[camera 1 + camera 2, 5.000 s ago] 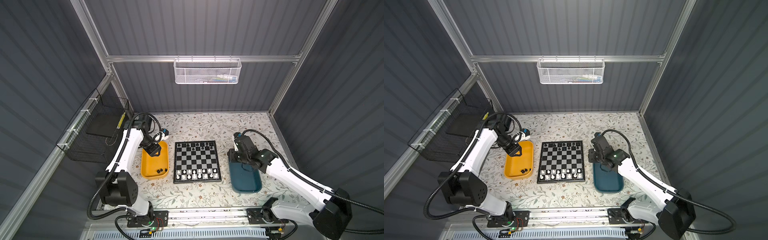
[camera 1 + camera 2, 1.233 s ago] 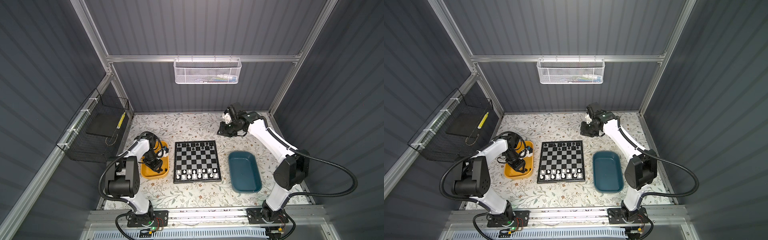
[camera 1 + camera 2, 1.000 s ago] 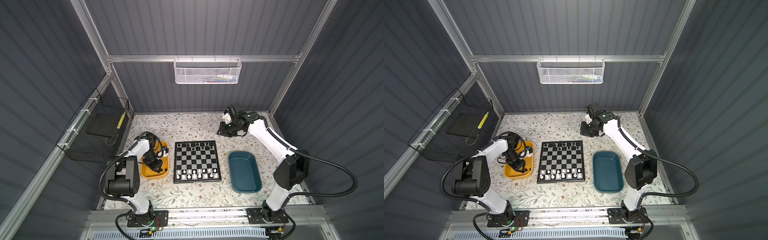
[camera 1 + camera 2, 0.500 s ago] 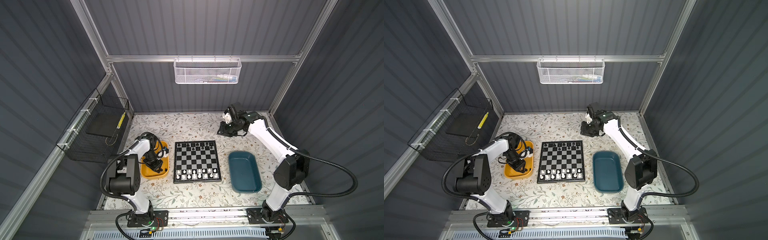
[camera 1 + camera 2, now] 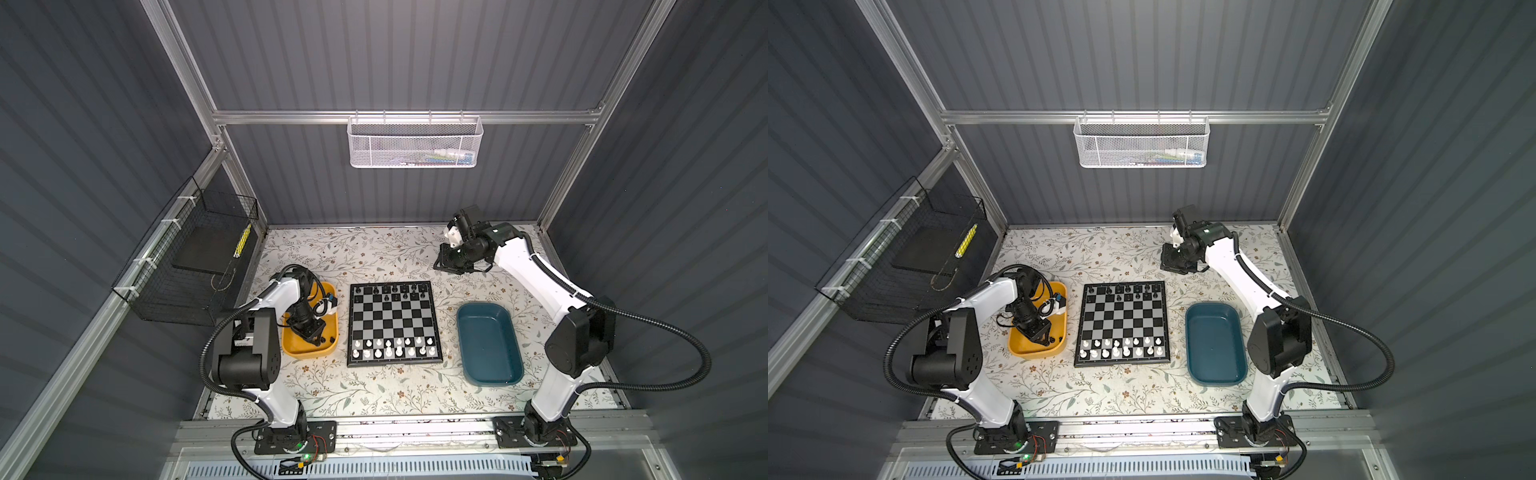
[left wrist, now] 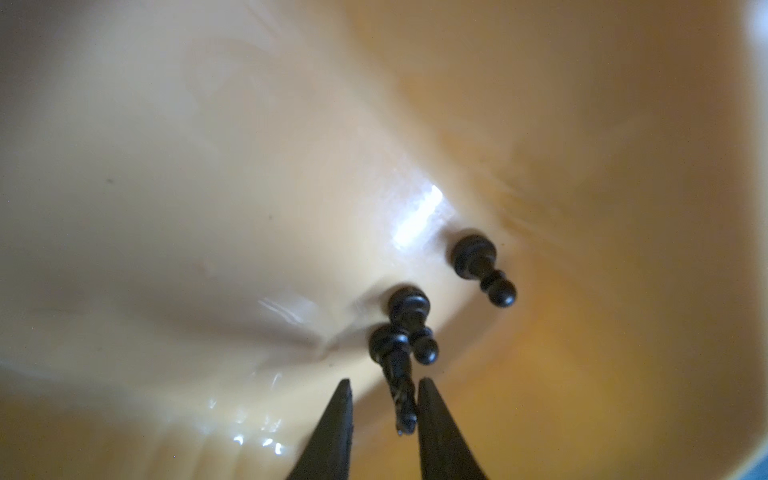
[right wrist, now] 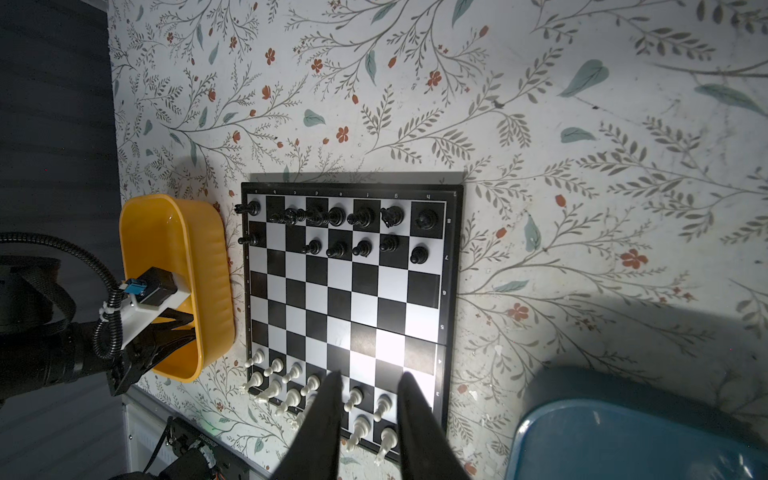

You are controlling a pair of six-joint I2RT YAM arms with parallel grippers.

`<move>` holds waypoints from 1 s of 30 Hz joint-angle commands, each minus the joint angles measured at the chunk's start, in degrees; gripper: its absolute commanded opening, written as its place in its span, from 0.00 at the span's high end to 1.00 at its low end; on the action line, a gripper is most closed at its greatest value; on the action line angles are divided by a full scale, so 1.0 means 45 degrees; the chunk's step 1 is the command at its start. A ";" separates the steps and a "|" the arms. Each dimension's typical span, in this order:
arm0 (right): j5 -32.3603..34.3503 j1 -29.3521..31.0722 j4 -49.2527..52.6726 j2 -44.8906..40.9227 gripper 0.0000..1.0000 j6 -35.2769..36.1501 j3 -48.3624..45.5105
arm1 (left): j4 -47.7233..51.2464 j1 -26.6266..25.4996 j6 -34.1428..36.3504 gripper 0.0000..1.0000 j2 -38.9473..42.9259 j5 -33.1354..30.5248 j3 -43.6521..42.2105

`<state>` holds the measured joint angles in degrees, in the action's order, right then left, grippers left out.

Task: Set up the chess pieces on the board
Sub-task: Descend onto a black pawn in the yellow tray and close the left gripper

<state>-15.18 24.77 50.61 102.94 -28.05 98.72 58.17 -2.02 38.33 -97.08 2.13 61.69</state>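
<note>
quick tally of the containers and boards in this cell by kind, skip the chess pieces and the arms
trays: 2, yellow tray and teal tray
baskets: 2, white mesh basket and black wire basket
board: 1
total: 5

Robot lab cell with aluminium frame and grey panel walls.

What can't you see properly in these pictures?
Left wrist view: what kind the black piece inside the left gripper is; too blurred.
Both top views: how many pieces lie in the yellow tray; that gripper covers part.
Right wrist view: some white pieces; the right gripper hides them.
</note>
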 commanded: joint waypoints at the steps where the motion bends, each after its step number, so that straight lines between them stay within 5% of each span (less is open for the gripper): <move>1: -0.0137 -0.0079 -0.0035 0.0111 0.73 0.0160 0.0341 | 0.0283 0.0098 -0.0041 0.73 -0.0212 0.0152 0.0119; 30: -0.0296 -0.0172 -0.0113 0.0282 0.73 0.0298 0.0513 | 0.0342 0.0096 -0.0261 0.94 0.0213 -0.0121 0.0274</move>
<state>-15.70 24.25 49.93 103.55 -27.81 99.46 58.22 -1.87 37.67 -97.10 1.87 61.71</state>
